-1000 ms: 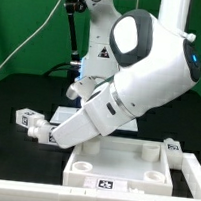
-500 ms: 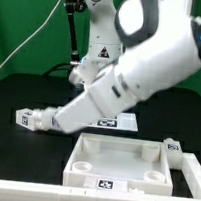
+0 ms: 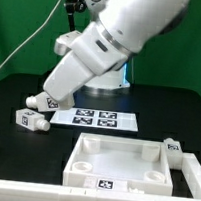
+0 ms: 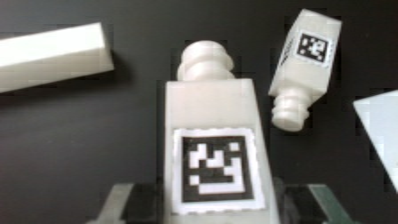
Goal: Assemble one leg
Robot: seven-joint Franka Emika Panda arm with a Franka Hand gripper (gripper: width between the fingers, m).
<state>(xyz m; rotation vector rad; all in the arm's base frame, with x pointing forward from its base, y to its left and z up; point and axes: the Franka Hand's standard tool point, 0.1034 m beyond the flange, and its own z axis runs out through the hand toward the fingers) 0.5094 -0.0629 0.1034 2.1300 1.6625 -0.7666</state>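
Leg point(image 4: 215, 118) matt white plastic; table point(image 3: 169, 114) matt black.

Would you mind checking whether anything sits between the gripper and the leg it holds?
Nothing visible does. In the wrist view the leg is held in the gripper, with a finger on either side. A second leg lies close beside it, not in between.

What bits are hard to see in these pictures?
- Gripper: wrist view, fingers cut off by the picture's edge; exterior view, fingers partly hidden.
- White block: wrist view, cut off by the edge, so unidentifiable.
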